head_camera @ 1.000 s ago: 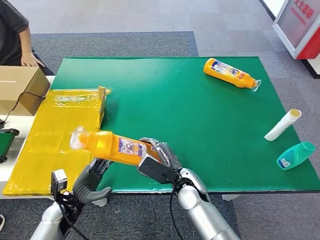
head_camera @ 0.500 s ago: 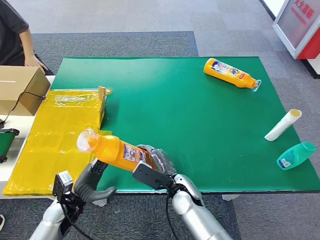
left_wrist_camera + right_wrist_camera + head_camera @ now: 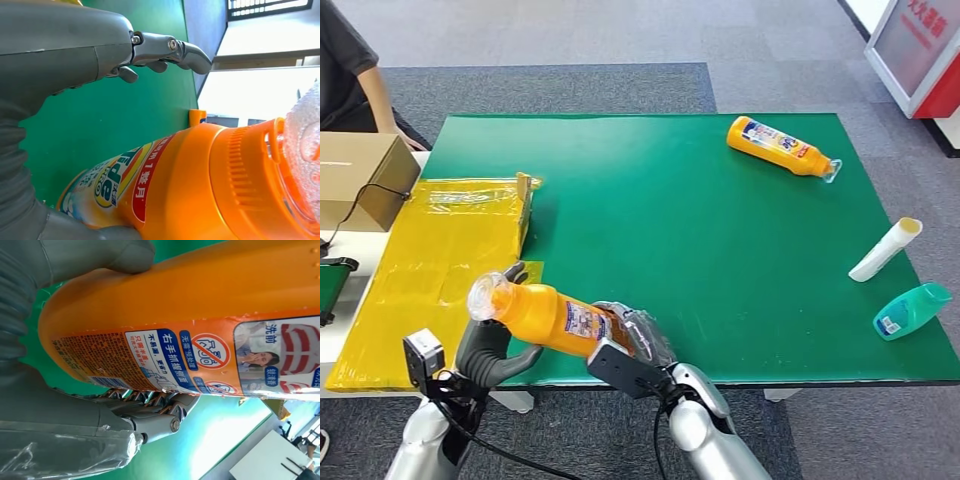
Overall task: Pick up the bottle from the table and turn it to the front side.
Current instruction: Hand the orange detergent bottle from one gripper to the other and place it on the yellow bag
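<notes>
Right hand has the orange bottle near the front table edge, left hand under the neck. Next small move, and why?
Probably close the left hand on the orange plastic bottle below its clear cap. The right hand grips the base end, and the head view shows the back label with fine print facing up. The left hand's fingers are spread around the neck end, so a second grip seems needed before rolling the bottle to its front.

The right hand [image 3: 633,335], on its bent silver right arm [image 3: 709,430], grips the base of the orange plastic bottle [image 3: 546,312], while the left hand [image 3: 490,345] cups beneath its neck, fingers spread.
</notes>
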Available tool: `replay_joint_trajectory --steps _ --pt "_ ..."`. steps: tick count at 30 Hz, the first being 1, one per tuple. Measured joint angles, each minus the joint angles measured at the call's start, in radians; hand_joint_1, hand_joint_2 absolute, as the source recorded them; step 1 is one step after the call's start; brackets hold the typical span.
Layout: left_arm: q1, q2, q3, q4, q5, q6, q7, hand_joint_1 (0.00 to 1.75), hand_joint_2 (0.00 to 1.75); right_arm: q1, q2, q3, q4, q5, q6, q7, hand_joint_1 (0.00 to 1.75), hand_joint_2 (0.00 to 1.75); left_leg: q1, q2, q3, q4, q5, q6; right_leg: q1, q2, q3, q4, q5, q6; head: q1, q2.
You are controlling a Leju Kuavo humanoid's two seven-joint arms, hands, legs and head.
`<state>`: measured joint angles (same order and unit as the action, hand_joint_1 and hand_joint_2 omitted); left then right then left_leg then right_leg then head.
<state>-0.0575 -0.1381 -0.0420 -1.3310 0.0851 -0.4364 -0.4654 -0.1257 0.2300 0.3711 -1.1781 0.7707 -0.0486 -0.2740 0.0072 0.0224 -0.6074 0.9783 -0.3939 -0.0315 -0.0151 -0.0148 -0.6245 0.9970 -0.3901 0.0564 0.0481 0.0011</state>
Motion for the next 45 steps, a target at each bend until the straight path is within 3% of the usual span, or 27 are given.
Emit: replay_joint_trajectory --steps 9,21,22,23,26,27,38,39,42,43,45 --pt "0.001 -0.008 0.008 -0.008 -0.009 -0.053 -0.010 0.00 1.75 0.003 0.000 0.004 -0.009 0.003 0.013 -0.007 1.75 1.75 0.000 0.000 0.000 0.000 0.000 0.000 0.000 0.000 0.000 0.000 0.000 0.000 0.000 0.000" --pt "0.001 0.033 -0.029 0.009 0.001 -0.141 -0.067 0.03 1.75 -0.001 -0.001 0.062 -0.008 -0.004 0.018 -0.028 1.75 1.75 0.000 0.000 0.000 0.000 0.000 0.000 0.000 0.000 0.000 0.000 0.000 0.000 0.000 0.000" --pt "0.001 0.038 -0.033 0.013 0.006 -0.149 -0.072 0.12 1.75 -0.002 -0.001 0.067 -0.008 -0.006 0.018 -0.030 1.75 1.75 0.000 0.000 0.000 0.000 0.000 0.000 0.000 0.000 0.000 0.000 0.000 0.000 0.000 0.000" --pt "0.000 0.043 -0.038 0.018 0.010 -0.155 -0.077 0.36 1.75 -0.003 -0.001 0.073 -0.007 -0.008 0.018 -0.032 1.75 1.75 0.000 0.000 0.000 0.000 0.000 0.000 0.000 0.000 0.000 0.000 0.000 0.000 0.000 0.000" --pt "-0.002 0.056 -0.050 0.033 0.013 -0.165 -0.093 1.55 1.75 -0.008 -0.001 0.091 -0.003 -0.012 0.018 -0.033 1.75 1.75 0.000 0.000 0.000 0.000 0.000 0.000 0.000 0.000 0.000 0.000 0.000 0.000 0.000 0.000" --pt "-0.002 0.059 -0.052 0.037 0.013 -0.167 -0.099 1.75 1.75 -0.009 -0.001 0.095 -0.001 -0.014 0.018 -0.033 1.75 1.75 0.000 0.000 0.000 0.000 0.000 0.000 0.000 0.000 0.000 0.000 0.000 0.000 0.000 0.000" --pt "-0.001 0.067 -0.066 0.045 0.002 -0.152 -0.120 1.75 1.75 -0.015 -0.009 0.109 0.007 -0.027 0.011 -0.027 1.75 1.75 0.000 0.000 0.000 0.000 0.000 0.000 0.000 0.000 0.000 0.000 0.000 0.000 0.000 0.000" --pt "-0.001 0.068 -0.066 0.045 -0.003 -0.146 -0.120 1.75 1.75 -0.014 -0.009 0.110 0.007 -0.027 0.011 -0.026 1.52 1.75 0.000 0.000 0.000 0.000 0.000 0.000 0.000 0.000 0.000 0.000 0.000 0.000 0.000 0.000" --pt "0.000 0.068 -0.066 0.042 -0.041 -0.105 -0.120 1.75 1.75 -0.012 -0.010 0.109 0.007 -0.028 0.010 -0.019 0.21 1.75 0.000 0.000 0.000 0.000 0.000 0.000 0.000 0.000 0.000 0.000 0.000 0.000 0.000 0.000" --pt "0.001 0.068 -0.066 0.039 -0.068 -0.076 -0.117 1.75 1.75 -0.012 -0.011 0.109 0.006 -0.031 0.010 -0.017 0.00 1.75 0.000 0.000 0.000 0.000 0.000 0.000 0.000 0.000 0.000 0.000 0.000 0.000 0.000 0.000" --pt "0.005 0.068 -0.066 0.026 -0.178 0.029 -0.095 1.75 1.75 -0.008 -0.013 0.102 0.005 -0.051 0.012 -0.010 0.00 1.75 0.000 0.000 0.000 0.000 0.000 0.000 0.000 0.000 0.000 0.000 0.000 0.000 0.000 0.000"
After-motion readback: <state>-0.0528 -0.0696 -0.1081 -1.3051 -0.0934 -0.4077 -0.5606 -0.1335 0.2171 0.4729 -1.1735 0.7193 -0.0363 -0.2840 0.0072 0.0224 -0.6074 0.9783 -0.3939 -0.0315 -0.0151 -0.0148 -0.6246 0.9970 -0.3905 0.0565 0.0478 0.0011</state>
